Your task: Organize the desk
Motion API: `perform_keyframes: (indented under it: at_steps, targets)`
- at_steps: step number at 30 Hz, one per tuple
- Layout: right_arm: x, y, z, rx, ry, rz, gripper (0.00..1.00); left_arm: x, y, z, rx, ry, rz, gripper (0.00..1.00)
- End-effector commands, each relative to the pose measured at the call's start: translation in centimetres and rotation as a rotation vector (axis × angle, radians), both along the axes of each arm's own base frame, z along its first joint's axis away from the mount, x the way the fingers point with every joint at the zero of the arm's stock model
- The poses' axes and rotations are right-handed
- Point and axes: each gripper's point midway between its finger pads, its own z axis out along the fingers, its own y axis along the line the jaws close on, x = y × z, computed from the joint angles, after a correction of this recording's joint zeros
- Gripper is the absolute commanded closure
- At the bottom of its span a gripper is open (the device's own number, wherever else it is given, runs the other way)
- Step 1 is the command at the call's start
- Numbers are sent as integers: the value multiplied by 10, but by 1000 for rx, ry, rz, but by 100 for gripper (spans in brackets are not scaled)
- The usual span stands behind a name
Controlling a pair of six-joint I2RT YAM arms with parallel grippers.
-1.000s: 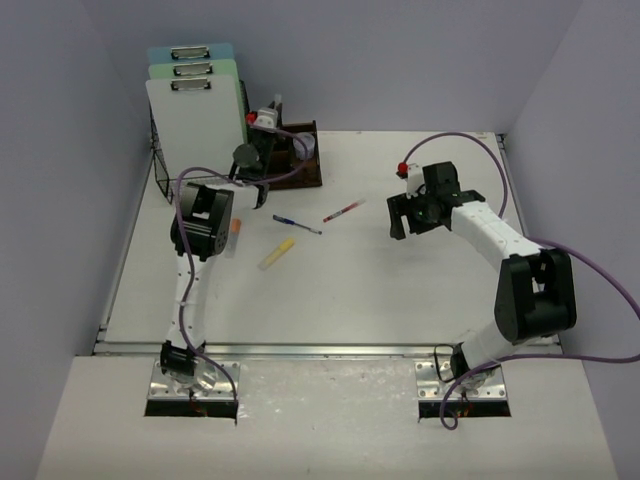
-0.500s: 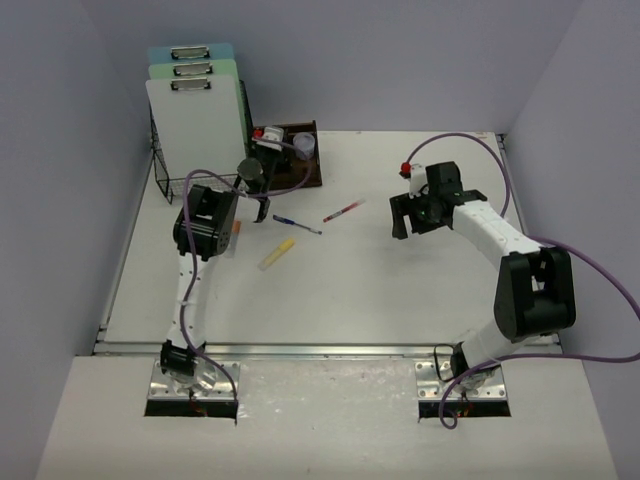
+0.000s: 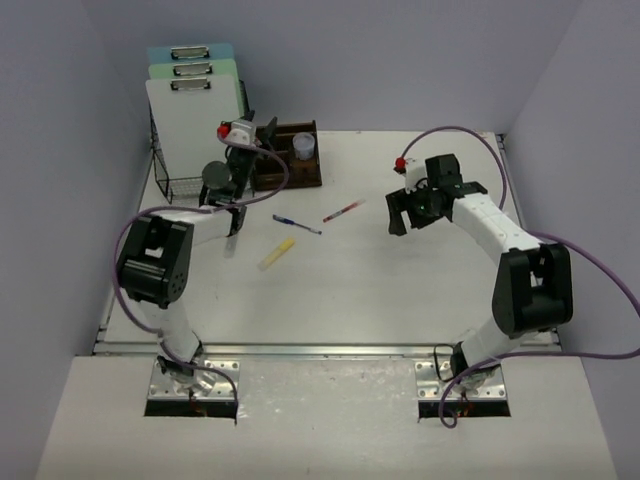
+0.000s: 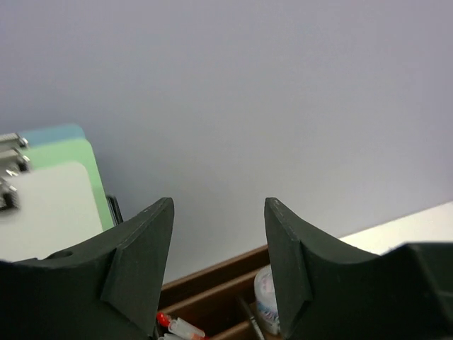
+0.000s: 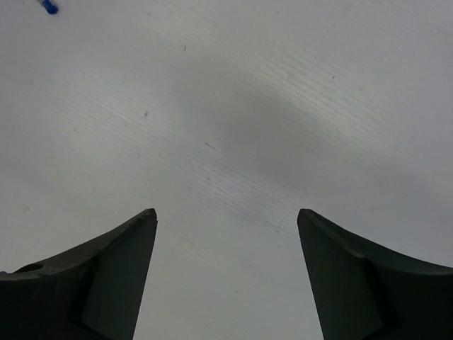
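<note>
Heads-up: jaws spread and empty on left gripper (image 4: 219, 205), up by the organiser tray (image 3: 290, 165), and right gripper (image 5: 226, 212), over the desk (image 3: 380, 290) beneath both arms, so both reaching for the blue pen (image 3: 297, 224) risks a clash.

Thing: the desk, a large flat white matte tabletop (image 3: 400, 290).
Surface: plain dull white with no shine. Seen close from my right wrist, the desk (image 5: 233, 106) shows fine parallel lines, a few small dark specks and a soft grey shadow.
Pose: it lies level and is roughly rectangular, with its long sides running left to right in front of me.
Place: it stretches from my bases to the back, closed in by pale lavender-grey walls (image 3: 400, 60) on my left, at the back and on my right.
Near edge: a metal rail (image 3: 330, 350) runs along the side closest to me.
</note>
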Motion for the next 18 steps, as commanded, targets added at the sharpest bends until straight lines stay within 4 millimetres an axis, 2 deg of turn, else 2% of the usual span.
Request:
perform_keyframes:
  at_steps: [1,2,3,5,6,8,9,10,11,13,16,18]
  targets:
    - [28,12,19,-40,-92,233,18,-96,8,102,-139,-283,-126,50]
    - [28,12,19,-40,-93,239,18,-95,3,95,-123,-253,-146,50]
    - [34,19,19,-47,-100,311,18,-108,4,91,-134,-215,-183,50]
    - [52,30,22,-80,-130,406,17,-116,-5,66,-95,-80,-251,49]
    - [60,35,27,-100,-156,458,17,-120,-9,54,-82,-3,-278,47]
    - [71,44,22,-140,-183,564,18,-130,-16,50,-57,98,-325,40]
    - [79,55,30,-150,-217,606,19,-131,-23,27,-33,221,-360,38]
    - [83,61,29,-162,-231,645,21,-134,-27,20,-18,280,-383,36]
    - [87,67,19,-183,-230,702,23,-139,-34,12,14,365,-428,34]
    - [94,90,16,-199,-264,801,26,-144,-37,14,30,410,-452,26]
    - [100,121,13,-193,-308,914,28,-155,-40,-5,39,533,-486,19]
    - [100,136,-2,-187,-295,989,30,-167,-43,-9,48,566,-522,16]
